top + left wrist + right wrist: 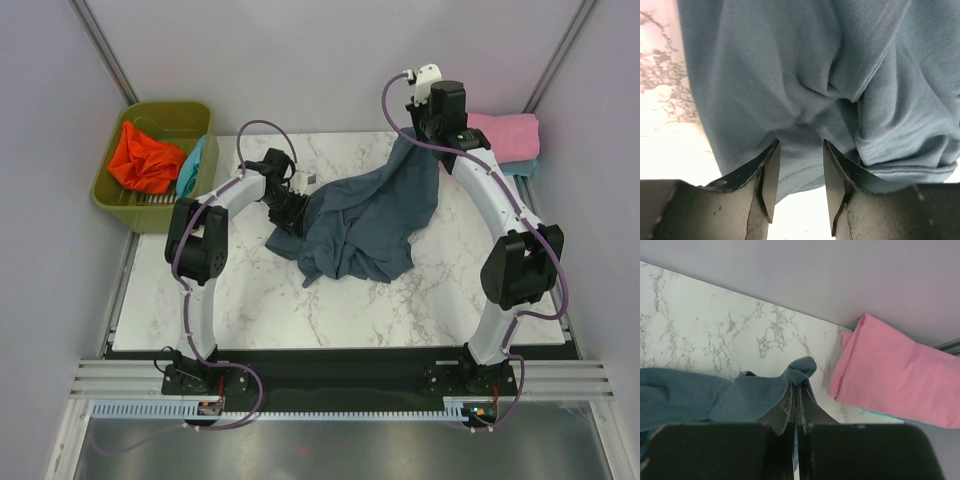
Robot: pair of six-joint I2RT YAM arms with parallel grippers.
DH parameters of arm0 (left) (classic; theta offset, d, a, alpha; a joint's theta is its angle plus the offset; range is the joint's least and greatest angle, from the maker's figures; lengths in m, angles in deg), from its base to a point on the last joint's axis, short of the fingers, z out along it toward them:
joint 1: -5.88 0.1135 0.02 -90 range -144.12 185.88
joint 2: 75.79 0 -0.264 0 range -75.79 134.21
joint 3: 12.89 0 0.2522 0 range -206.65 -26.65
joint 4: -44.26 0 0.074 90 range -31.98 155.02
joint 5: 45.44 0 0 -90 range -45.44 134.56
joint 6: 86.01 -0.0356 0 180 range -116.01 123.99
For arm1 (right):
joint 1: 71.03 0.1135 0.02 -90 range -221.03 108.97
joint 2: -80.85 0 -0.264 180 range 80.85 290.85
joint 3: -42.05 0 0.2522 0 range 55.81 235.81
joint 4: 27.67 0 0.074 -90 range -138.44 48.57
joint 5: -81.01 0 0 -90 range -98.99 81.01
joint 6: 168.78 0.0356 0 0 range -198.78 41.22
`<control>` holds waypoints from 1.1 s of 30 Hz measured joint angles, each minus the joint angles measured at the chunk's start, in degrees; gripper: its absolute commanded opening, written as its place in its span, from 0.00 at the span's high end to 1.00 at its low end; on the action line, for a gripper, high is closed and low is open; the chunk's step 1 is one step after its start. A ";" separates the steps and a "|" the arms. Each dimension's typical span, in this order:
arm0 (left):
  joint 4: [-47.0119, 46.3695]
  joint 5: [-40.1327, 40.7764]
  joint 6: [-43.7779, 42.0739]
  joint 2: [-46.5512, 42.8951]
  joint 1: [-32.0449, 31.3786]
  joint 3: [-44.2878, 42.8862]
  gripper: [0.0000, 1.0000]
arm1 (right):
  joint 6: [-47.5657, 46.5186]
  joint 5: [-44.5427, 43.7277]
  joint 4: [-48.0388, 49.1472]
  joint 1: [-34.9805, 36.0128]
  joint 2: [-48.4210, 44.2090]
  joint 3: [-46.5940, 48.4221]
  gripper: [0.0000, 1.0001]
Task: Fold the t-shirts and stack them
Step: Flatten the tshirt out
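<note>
Left gripper (800,144): jaws part-open astride the hem of the slate t-shirt (365,215), nothing pinched yet. Right gripper (796,390): clamped on that shirt's far corner, beside the folded pink t-shirt (890,375). The slate shirt lies crumpled mid-table (200,310). Advice: seat the hem deep before closing. Only the overhead view shows the orange-red t-shirt (145,160) in its bin (168,108).
</note>
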 measured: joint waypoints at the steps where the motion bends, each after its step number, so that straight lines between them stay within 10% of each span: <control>1: 0.00 0.04 -0.02 0.20 -0.04 0.00 0.54 | 0.00 0.00 0.09 0.00 -0.02 0.00 1.00; 7: -0.07 0.07 0.00 0.85 -0.17 -0.04 0.56 | 0.00 0.00 0.22 0.00 -0.02 0.00 1.00; 17: 0.07 0.04 -0.02 0.83 -0.15 0.17 0.98 | 0.00 0.00 0.22 0.00 0.00 0.00 1.00; 33: 1.07 4.90 -5.97 -15.45 -0.04 -3.13 0.98 | -0.59 -2.95 0.61 -0.07 -2.05 -1.11 1.00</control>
